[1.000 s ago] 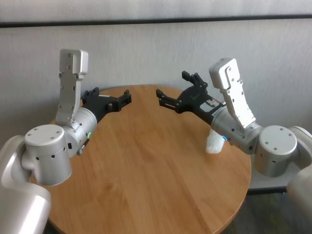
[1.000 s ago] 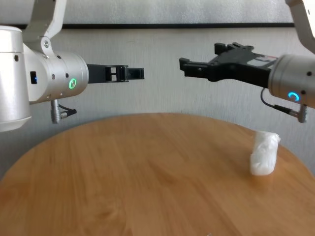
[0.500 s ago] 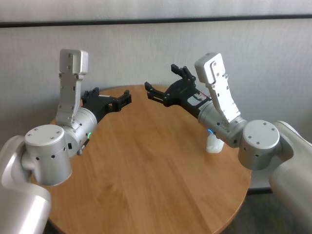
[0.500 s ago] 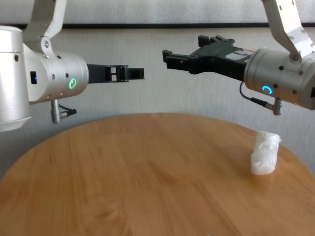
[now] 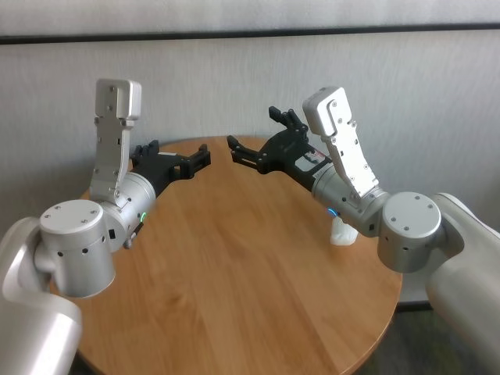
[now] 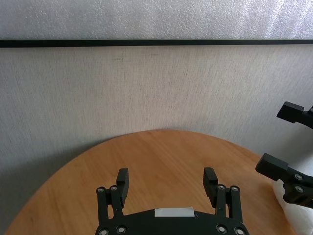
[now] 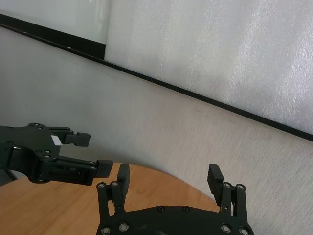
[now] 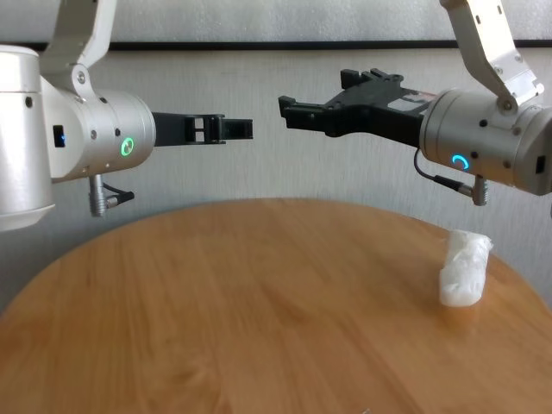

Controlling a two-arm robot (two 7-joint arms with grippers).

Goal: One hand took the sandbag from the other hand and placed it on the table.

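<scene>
The sandbag [image 8: 464,269] stands on the table [image 8: 259,310] near its right edge, touched by nothing. Above the table, the right gripper [image 8: 297,113] and left gripper [image 8: 233,128] face each other, both with fingers apart, holding nothing, a gap between them.

head high, chest low, sharing table [image 8: 259,293]

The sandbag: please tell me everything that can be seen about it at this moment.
The sandbag is a small white pouch, soft and lumpy, apparently thin plastic or cloth with a crimped top end. It stands roughly upright on the table, near its right edge. Only the wooden top touches it. The right claw, open, hangs above the table and off to the sandbag's left, so it has let go. In the head view the right arm hides most of the sandbag.
</scene>
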